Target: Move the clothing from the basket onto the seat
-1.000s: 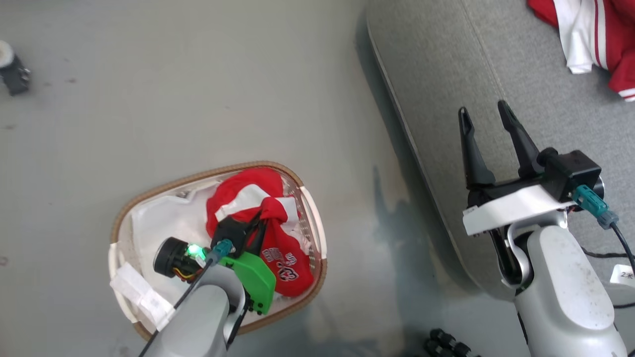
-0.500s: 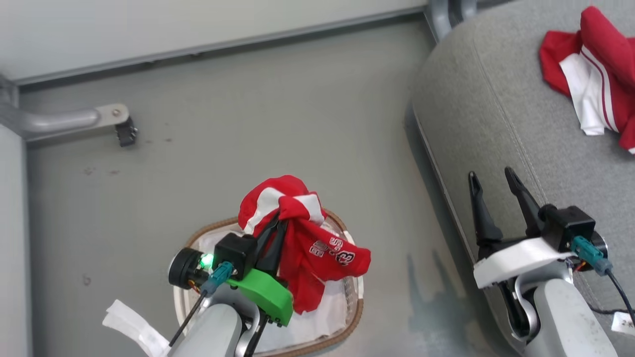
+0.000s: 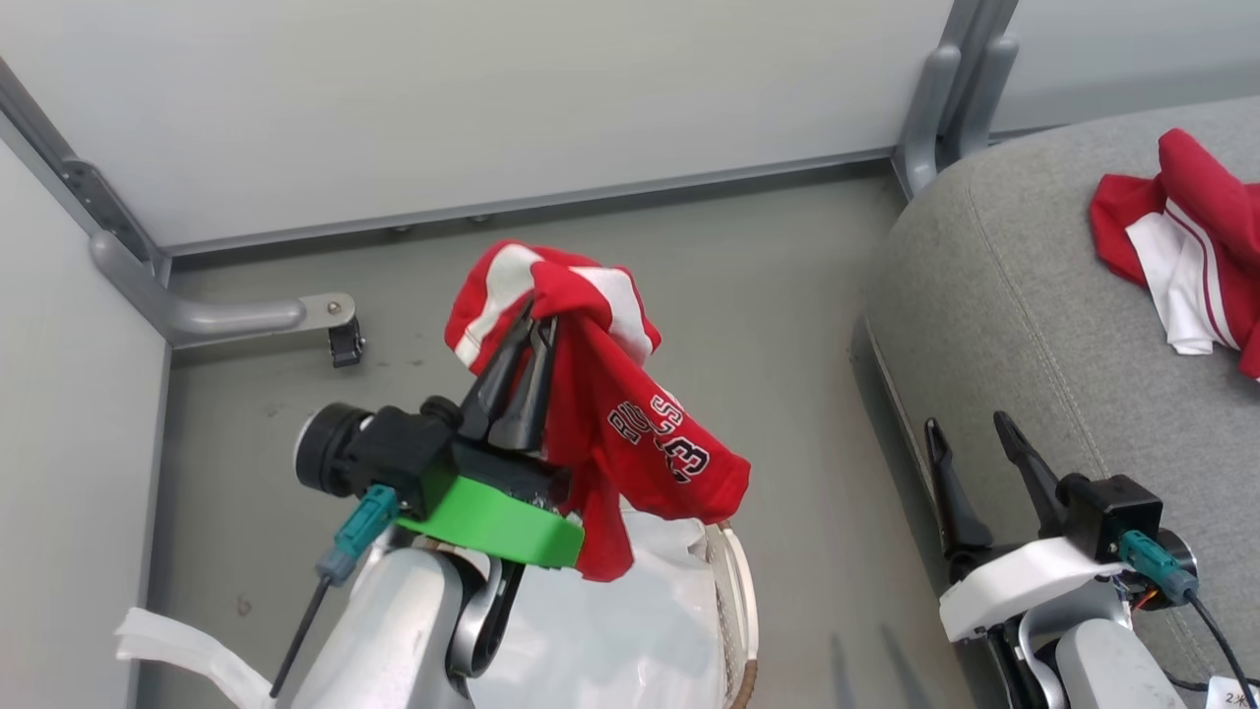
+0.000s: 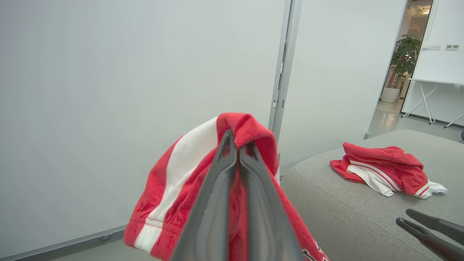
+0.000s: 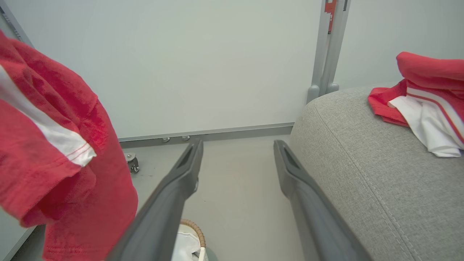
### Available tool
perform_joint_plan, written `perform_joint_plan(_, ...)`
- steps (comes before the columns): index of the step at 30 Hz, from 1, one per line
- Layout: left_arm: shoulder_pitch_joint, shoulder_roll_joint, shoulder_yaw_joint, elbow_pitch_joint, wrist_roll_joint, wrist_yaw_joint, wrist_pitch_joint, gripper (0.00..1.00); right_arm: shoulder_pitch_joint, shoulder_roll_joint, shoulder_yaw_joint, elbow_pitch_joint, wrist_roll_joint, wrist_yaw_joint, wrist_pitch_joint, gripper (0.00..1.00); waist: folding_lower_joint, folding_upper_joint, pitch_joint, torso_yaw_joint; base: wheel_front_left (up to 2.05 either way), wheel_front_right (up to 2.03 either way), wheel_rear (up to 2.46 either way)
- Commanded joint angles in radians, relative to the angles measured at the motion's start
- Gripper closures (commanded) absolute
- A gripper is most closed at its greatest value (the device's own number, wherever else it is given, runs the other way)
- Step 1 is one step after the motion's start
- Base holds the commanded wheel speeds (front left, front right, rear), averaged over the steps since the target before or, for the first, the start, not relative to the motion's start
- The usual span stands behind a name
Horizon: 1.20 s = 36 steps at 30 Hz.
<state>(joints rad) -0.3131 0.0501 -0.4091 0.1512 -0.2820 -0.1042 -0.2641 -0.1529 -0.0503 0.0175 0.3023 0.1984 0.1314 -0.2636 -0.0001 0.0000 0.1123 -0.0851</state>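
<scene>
Left gripper (image 3: 536,325) is clenching a bunched fold of the red jersey (image 3: 630,433), its fingers pressed together with cloth pinched between them. The jersey is hanging in the air over the basket (image 3: 740,591), with black-and-white lettering showing on its drooping lower part. Whether its lowest hem is touching the white liner (image 3: 610,630) inside the basket cannot be told.

Right gripper (image 3: 967,423) is hovering released, fingers spread and holding nothing, at the near left edge of the grey seat (image 3: 1024,325). A second red garment (image 3: 1181,246) with white stripes is lying crumpled on the far right of the seat, well apart from both grippers. The basket is sitting on the floor (image 3: 768,295), left of the seat.
</scene>
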Motion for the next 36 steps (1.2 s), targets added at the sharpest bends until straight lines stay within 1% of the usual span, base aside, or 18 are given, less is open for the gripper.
perform_joint_plan(1,-0.018,0.002,0.008,-0.029,-0.008,0.009,0.000,1.00,0.020,-0.004,0.007,0.003,-0.004,-0.001,-0.001,0.00,0.0001,0.0000,-0.034,0.011,0.00,0.00,0.00)
perform_joint_plan(6,-0.016,0.001,-0.004,-0.083,-0.013,0.018,0.000,1.00,0.033,-0.003,0.077,-0.003,-0.007,-0.001,-0.001,0.00,0.0001,0.0000,-0.057,0.015,0.00,0.00,0.00)
perform_joint_plan(10,-0.008,0.001,-0.024,-0.100,-0.036,0.027,0.000,1.00,0.016,-0.002,0.213,-0.054,0.002,-0.001,-0.002,0.00,0.0001,0.0000,-0.067,0.027,0.00,0.00,0.00)
perform_joint_plan(15,-0.005,0.002,-0.048,-0.101,-0.050,0.034,0.000,1.00,-0.033,-0.004,0.379,-0.179,0.050,-0.001,-0.002,0.00,0.0001,0.0000,-0.070,0.047,0.00,0.00,0.00)
perform_joint_plan(19,-0.001,0.001,-0.072,-0.097,-0.061,0.036,0.000,1.00,-0.081,-0.004,0.466,-0.242,0.073,-0.001,-0.001,0.00,0.0001,0.0000,-0.073,0.064,0.00,0.00,0.00)
perform_joint_plan(22,0.001,0.001,-0.095,-0.099,-0.069,0.041,0.000,1.00,-0.113,-0.004,0.510,-0.244,0.076,-0.001,-0.001,0.00,0.0001,0.0000,-0.076,0.079,0.00,0.00,0.00)
perform_joint_plan(26,-0.001,0.001,-0.130,-0.106,-0.081,0.045,0.000,1.00,-0.153,-0.004,0.523,-0.217,0.054,-0.001,-0.002,0.00,0.0001,0.0000,-0.080,0.100,0.00,0.00,0.00)
perform_joint_plan(29,-0.005,0.001,-0.174,-0.114,-0.098,0.044,0.000,1.00,-0.177,-0.003,0.493,-0.184,0.021,-0.001,-0.001,0.00,0.0001,0.0000,-0.083,0.121,0.00,0.00,0.00)
perform_joint_plan(34,-0.008,0.001,-0.227,-0.128,-0.122,0.037,0.000,1.00,-0.197,-0.003,0.471,-0.138,0.005,-0.001,-0.001,0.00,0.0001,0.0000,-0.085,0.143,0.00,0.00,0.00)
perform_joint_plan(35,-0.010,0.001,-0.235,-0.133,-0.124,0.037,0.000,1.00,-0.202,-0.003,0.472,-0.125,0.011,-0.001,-0.001,0.09,0.0001,0.0000,-0.086,0.147,0.00,0.00,0.00)
perform_joint_plan(36,-0.010,0.001,-0.242,-0.138,-0.127,0.038,0.000,1.00,-0.208,-0.003,0.478,-0.113,0.015,-0.001,-0.001,0.53,0.0001,0.0000,-0.085,0.150,0.00,0.00,0.00)
